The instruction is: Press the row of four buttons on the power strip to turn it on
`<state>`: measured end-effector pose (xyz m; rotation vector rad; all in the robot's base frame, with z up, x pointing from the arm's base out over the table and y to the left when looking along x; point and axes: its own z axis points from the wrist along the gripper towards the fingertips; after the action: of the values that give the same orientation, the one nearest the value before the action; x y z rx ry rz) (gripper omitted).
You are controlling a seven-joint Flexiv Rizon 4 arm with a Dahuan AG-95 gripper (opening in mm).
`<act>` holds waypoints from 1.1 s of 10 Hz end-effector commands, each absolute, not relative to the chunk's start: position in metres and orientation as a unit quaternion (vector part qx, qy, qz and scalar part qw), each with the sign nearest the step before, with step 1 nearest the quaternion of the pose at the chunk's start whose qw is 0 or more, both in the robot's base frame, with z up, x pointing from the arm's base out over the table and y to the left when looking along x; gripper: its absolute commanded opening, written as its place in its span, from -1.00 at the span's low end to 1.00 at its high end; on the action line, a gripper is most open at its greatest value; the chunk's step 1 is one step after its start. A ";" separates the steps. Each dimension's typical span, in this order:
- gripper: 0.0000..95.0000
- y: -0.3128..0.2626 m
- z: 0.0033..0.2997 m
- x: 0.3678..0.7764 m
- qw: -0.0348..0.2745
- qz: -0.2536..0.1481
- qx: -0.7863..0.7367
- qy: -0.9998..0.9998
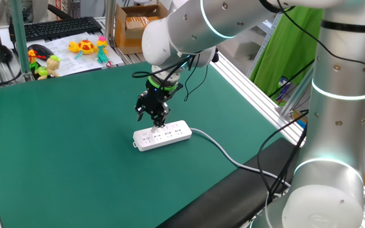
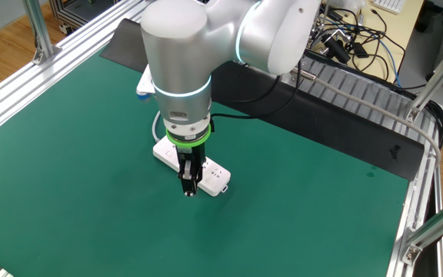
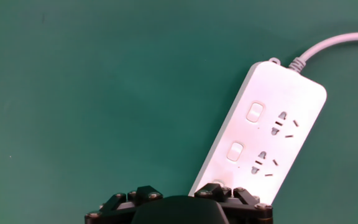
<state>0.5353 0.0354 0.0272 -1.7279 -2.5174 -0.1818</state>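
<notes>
Hand view is filled at its lower right by the power strip, laid slantwise on the green bench, with its cable leaving toward 2 o'clock. Two of the four buttons are seen along the strip's left edge, each beside a pair of dark socket holes; the others are hidden under the black gripper body at 6 o'clock. No fingertips are shown here, so whether the jaws stand wide or narrow cannot be told.

One fixed view shows what is missed there: the whole strip lies near the bench middle, the cable trailing toward 4 o'clock, and the gripper is pointed down over the strip's 9 o'clock half. Contact cannot be made out. Toys and a keyboard are seen off the mat at 11 o'clock.

The other fixed view shows the gripper from the opposite side, covering the strip's middle, so that only both ends are left visible.
</notes>
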 end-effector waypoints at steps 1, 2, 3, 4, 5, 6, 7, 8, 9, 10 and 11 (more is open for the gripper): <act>0.20 0.038 0.005 0.535 0.039 -0.058 -0.565 -0.822; 0.20 0.038 0.005 0.535 0.040 -0.059 -0.565 -0.822; 0.20 0.038 0.005 0.535 0.041 -0.060 -0.565 -0.822; 0.20 0.038 0.005 0.535 0.040 -0.057 -0.563 -0.823; 0.20 0.038 0.006 0.535 0.040 -0.053 -0.560 -0.826; 0.20 0.037 0.008 0.534 0.041 -0.048 -0.557 -0.828; 0.20 0.035 0.014 0.532 0.045 -0.045 -0.554 -0.830; 0.20 0.031 0.022 0.531 0.050 -0.048 -0.552 -0.831; 0.20 0.027 0.029 0.529 0.055 -0.047 -0.547 -0.834; 0.20 0.027 0.030 0.528 0.055 -0.045 -0.546 -0.835; 0.20 0.027 0.030 0.528 0.055 -0.045 -0.546 -0.835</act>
<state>0.5279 0.0282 0.0294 -1.6481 -2.5326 -0.1326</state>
